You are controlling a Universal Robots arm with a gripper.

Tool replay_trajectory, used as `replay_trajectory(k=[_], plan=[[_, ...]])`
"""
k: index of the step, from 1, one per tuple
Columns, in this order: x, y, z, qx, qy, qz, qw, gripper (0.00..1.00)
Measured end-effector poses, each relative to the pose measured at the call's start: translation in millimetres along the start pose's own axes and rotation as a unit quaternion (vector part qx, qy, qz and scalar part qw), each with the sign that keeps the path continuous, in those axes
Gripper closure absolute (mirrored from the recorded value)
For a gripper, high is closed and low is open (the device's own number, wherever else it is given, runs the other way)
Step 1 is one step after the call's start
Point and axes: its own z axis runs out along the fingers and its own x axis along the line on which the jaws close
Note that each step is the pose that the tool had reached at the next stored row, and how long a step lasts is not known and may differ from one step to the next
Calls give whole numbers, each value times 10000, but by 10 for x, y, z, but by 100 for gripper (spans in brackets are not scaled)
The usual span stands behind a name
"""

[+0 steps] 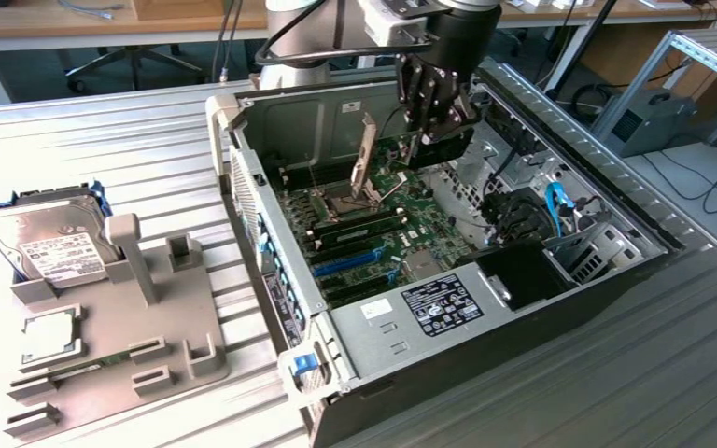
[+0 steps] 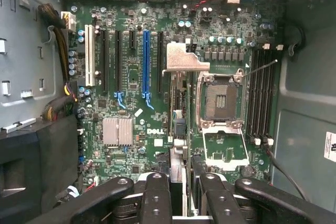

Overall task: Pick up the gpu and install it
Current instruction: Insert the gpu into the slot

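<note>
Gripping the graphics card (image 1: 442,151) by its upper edge, the fingers (image 1: 433,93) were closed on it over the open computer case (image 1: 333,336). In the exterior view the card's black face hung straight down from the fingers, upright, with the green motherboard (image 1: 372,233) below it. Whether its lower edge touched the board could not be told there.

In the wrist view the fingers (image 2: 157,198) clamped the card (image 2: 179,124) from both sides. It ran away from them as a thin edge-on strip, and its silvery bracket (image 2: 186,60) was at the end farthest from the fingers. Under the card lay the motherboard (image 2: 131,145). A long blue slot (image 2: 146,61) sat just to one side of the card, and the open processor socket (image 2: 220,100) sat just to the other side, with the memory slots (image 2: 261,98) beyond it.

Well away from the fingers, toward the exterior view's left, a hard drive (image 1: 45,245) with a white label rested in a grey holder (image 1: 122,317) on the ribbed metal counter (image 1: 109,140).
</note>
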Motion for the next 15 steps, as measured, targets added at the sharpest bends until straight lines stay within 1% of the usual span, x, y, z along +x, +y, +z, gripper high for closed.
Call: replay_trajectory(k=[2, 6, 15], plan=[[0, 5, 0, 0, 0, 0, 10000, 73], [-1, 54, 7, 1, 2, 46, 10000, 73], [-1, 75, 42, 6, 11, 231, 9997, 73]])
